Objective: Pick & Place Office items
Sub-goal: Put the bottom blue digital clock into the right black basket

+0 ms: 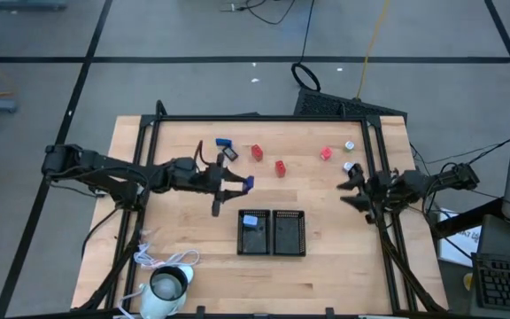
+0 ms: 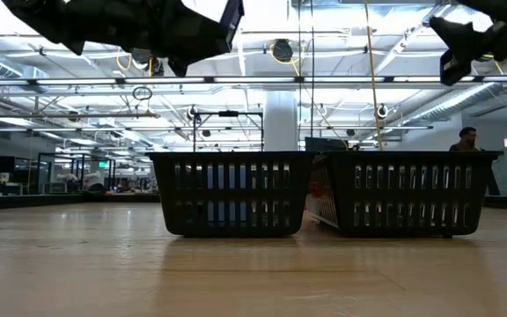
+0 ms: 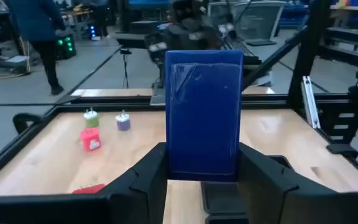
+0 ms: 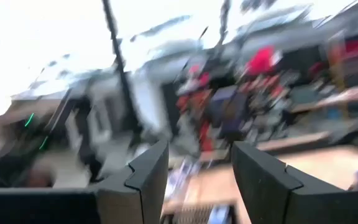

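My left gripper [image 1: 240, 184] hangs over the table's middle, shut on a dark blue block [image 3: 204, 112], just beyond the two black trays [image 1: 273, 232]. The left tray holds a light blue piece [image 1: 252, 221]. Red blocks [image 1: 257, 151] [image 1: 280, 167] [image 1: 326, 153], a blue block [image 1: 222, 142] [image 1: 230, 153] and two silvery round bits [image 1: 349, 145] [image 1: 347, 166] lie on the far part of the table. My right gripper [image 4: 197, 168] is raised at the table's right edge, open, with nothing between its fingers. My left gripper pinches the dark blue block between its two fingers [image 3: 148, 180], at the block's lower end. The fingers point level toward the table's right edge. The block sticks out past the fingertips and is lifted clear of the table.
A white cup-like thing with a cord [image 1: 168, 285] stands at the near left corner. A black frame [image 1: 264, 118] runs around the table's far edge and sides. Bare wood lies left and right of the trays. A person [image 3: 39, 31] shows in the room beyond.
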`<state>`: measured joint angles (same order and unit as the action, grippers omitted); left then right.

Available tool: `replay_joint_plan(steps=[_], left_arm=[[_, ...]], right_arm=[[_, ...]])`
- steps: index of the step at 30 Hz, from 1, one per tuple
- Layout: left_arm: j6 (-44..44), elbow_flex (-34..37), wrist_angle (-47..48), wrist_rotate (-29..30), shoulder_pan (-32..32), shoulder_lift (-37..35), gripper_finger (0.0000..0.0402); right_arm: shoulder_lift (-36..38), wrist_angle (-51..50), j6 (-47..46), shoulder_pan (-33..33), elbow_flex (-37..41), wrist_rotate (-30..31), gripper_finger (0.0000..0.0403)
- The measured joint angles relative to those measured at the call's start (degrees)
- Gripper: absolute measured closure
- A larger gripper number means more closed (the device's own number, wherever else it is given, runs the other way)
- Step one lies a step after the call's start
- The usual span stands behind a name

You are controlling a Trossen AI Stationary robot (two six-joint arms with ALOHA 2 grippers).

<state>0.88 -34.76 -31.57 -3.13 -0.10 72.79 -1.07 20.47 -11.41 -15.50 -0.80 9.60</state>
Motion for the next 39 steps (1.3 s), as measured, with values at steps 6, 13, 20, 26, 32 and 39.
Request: replay_joint_plan(steps=[6,13,20,26,32,39], left_arm=[[2.13,-0.04,3.54,8.32,-1.35,0.00,0.0247],[14.26,-0.60,9.76,25.02,-3.46,0.00,0.0247],[22.64,-2.31,14.51,35.15,-3.73,0.48,0.0247],[22.43,-9.47,25.09,39.26,-4.27,6.91,0.0247],[28.54,-17.57,29.60,47.94,-7.29,16.73,0.0247],[33.23,-23.00,30.05,51.70,-9.25,21.34,0.0247]], right_arm=[[-3.06,9.25,1.16,0.06,0.00,13.09,0.0234],[-17.32,17.33,-5.02,0.12,0.00,22.81,0.0234],[-37.79,22.74,-11.59,3.15,-3.57,27.50,0.0234],[-54.27,26.14,-6.45,6.90,-11.92,20.71,0.0234],[-68.27,32.14,-6.72,9.78,-21.31,13.49,0.0232],[-79.08,32.41,-9.97,12.94,-31.67,4.55,0.0202]])
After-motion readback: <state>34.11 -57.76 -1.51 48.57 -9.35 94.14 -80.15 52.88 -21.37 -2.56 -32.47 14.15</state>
